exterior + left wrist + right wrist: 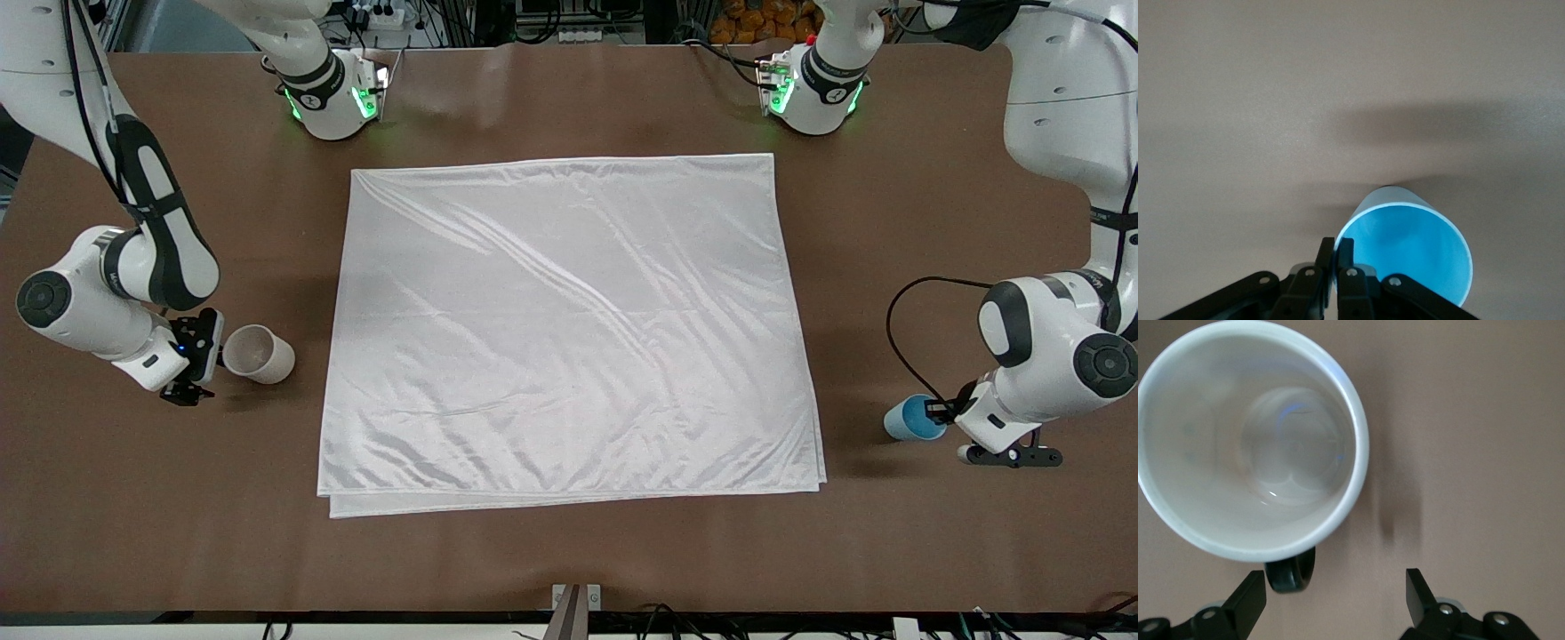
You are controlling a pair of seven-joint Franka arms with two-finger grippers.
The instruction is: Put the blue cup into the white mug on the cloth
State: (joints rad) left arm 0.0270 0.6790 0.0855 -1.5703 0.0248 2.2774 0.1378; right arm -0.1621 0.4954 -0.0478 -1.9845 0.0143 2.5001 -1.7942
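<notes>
The left gripper is pinched on the rim of the blue cup, which sits on the brown worktop off the cloth toward the left arm's end. The right gripper stands wide, its fingers spread beside the white mug and its black handle, seemingly not gripping it. The mug rests on the worktop just off the cloth toward the right arm's end.

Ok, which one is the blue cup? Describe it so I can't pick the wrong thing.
Start at the big white cloth in the middle of the table, then go off its edge toward the left arm's end. There, on the bare brown table, the left gripper is shut on the rim of the blue cup. It is light blue and handleless, unlike the white mug with its black handle.
</notes>
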